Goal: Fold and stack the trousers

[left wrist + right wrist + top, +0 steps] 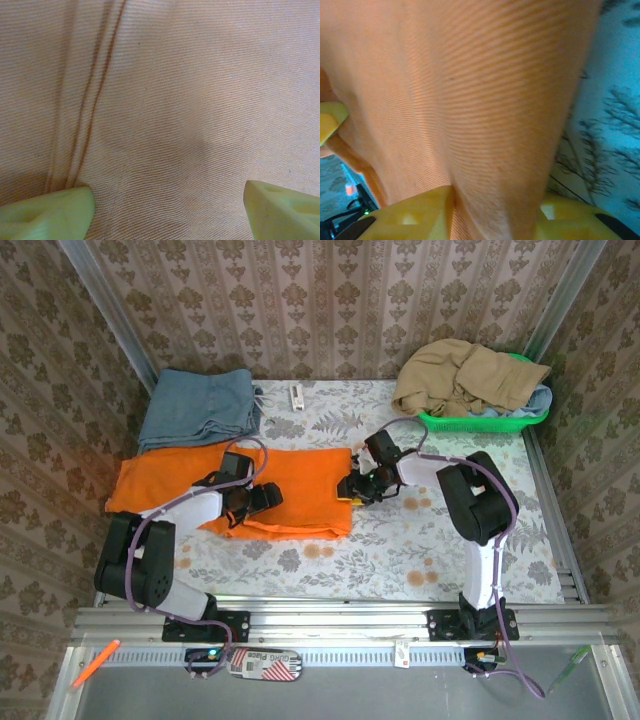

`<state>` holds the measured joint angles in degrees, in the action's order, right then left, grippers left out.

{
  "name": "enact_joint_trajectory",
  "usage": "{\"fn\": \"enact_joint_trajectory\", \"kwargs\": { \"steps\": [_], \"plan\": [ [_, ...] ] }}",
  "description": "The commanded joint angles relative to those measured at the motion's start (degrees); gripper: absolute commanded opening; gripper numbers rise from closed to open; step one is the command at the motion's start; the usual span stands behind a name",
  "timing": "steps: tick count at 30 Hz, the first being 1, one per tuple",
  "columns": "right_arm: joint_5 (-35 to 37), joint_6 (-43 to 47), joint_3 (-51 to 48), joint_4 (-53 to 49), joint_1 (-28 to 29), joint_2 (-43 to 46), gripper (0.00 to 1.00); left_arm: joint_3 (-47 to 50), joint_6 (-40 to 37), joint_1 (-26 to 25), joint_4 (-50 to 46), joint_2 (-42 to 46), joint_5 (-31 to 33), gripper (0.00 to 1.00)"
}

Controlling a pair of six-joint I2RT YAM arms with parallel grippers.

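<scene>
The orange trousers (300,485) lie folded flat across the left and middle of the table. My left gripper (262,498) rests low over their middle, open. In the left wrist view its green fingertips (60,210) stand far apart on the flat cloth (175,100), beside a stitched seam, with nothing between them. My right gripper (352,488) is at the trousers' right edge. In the right wrist view a raised fold of orange cloth (470,100) runs down between the yellow fingers (415,215), which press on it from both sides.
A folded blue-grey garment (197,407) lies at the back left, touching the trousers' far edge. A green basket (500,422) with a tan garment (470,375) stands at the back right. A small white object (296,396) lies near the back wall. Floral tabletop (420,540) is bare right of the trousers.
</scene>
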<state>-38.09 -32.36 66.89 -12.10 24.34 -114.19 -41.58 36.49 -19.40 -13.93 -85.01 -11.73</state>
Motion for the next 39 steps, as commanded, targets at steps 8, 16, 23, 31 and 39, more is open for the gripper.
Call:
{"fn": "enact_joint_trajectory", "kwargs": {
  "steps": [8, 16, 23, 31, 39],
  "plan": [
    [1.7, -2.7, -3.4, 0.9, 1.6, 8.2, 0.00, 2.5, 0.8, 0.4, -2.7, 0.4, -0.9, 0.80],
    [17.0, 5.0, -5.1, -25.6, -7.6, 28.3, 0.00, -6.6, -2.4, 1.6, -17.3, 12.4, 2.6, 0.84],
    [20.5, 10.4, -5.9, -37.1, -17.9, 38.1, 0.00, -9.6, -2.4, 3.6, -20.0, 14.2, 5.5, 0.85],
    [19.5, 11.0, -1.2, -39.4, -24.4, 40.0, 0.00, -9.9, -1.2, 6.0, -19.8, 10.7, 6.0, 0.85],
    [10.5, 7.0, 1.8, -38.2, -18.4, 38.8, 0.00, -12.7, -3.2, 8.2, -24.0, 11.1, 6.9, 0.84]
  ]
}}
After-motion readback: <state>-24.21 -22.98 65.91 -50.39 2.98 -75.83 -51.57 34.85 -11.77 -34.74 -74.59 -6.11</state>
